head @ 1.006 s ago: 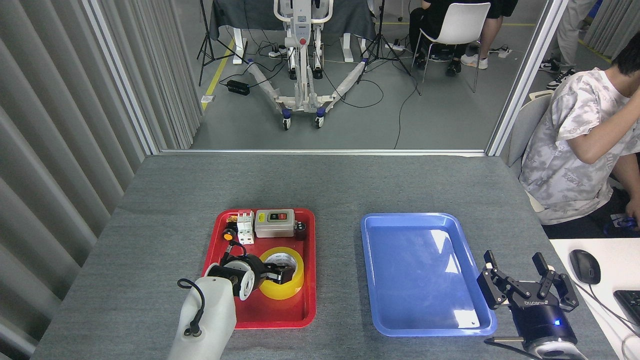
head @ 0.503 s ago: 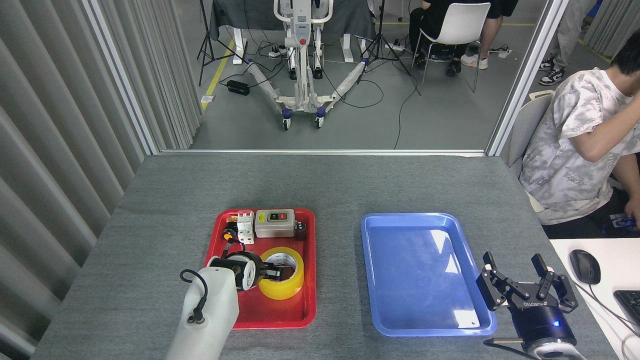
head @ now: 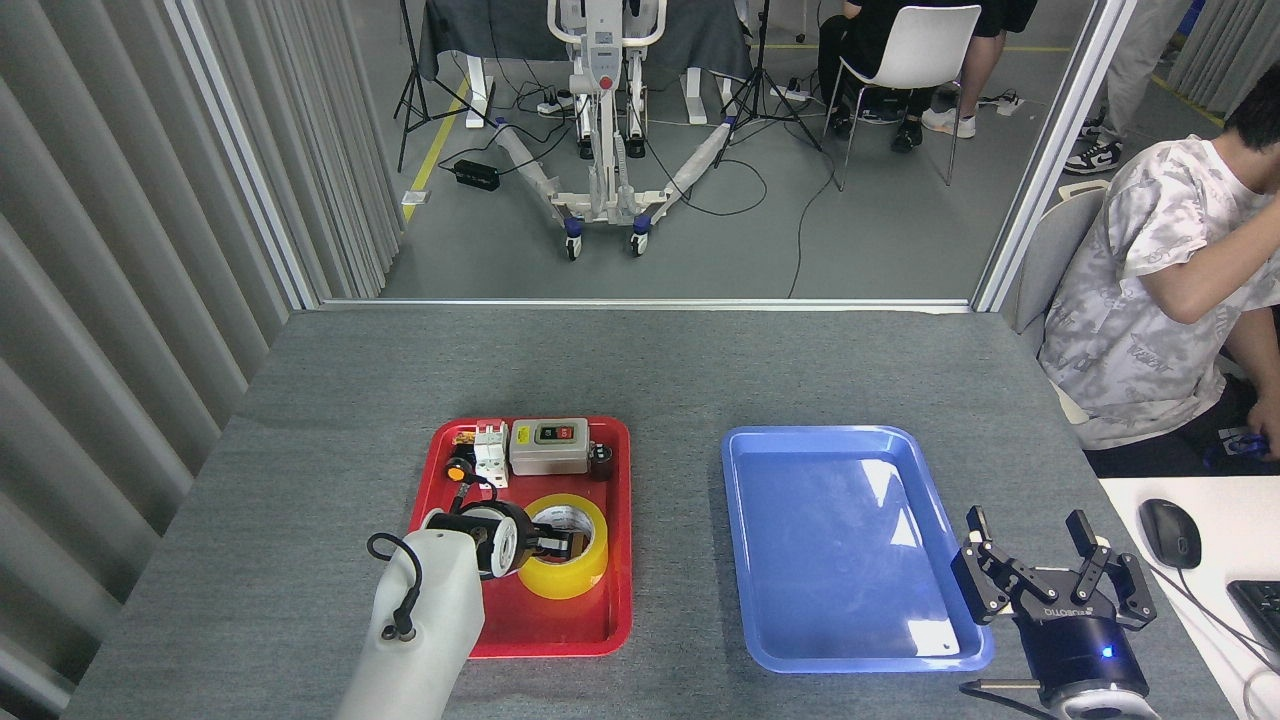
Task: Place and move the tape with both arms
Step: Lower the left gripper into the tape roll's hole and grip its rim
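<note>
The tape [head: 575,578], a yellow roll with a white core, lies flat in the front half of the red tray [head: 545,635]. My left gripper [head: 556,545] comes in from the roll's left. Its dark fingers reach into the core and look drawn together on the roll's left wall. The finger outside the roll is hidden under the wrist. My right gripper [head: 1050,565] stands open and holds nothing, just off the front right corner of the blue tray [head: 760,620].
Along the red tray's back edge sit a grey switch box [head: 548,446], white breakers [head: 489,453], an orange button [head: 459,470] and a black cap [head: 601,461]. A seated person [head: 1150,300] is at the table's right side. A mouse [head: 1169,532] lies on a white desk.
My left gripper's fingers have drawn closer together inside the tape's core and the wrist has shifted slightly forward. The tape has stayed in place. My right gripper has sunk slightly.
</note>
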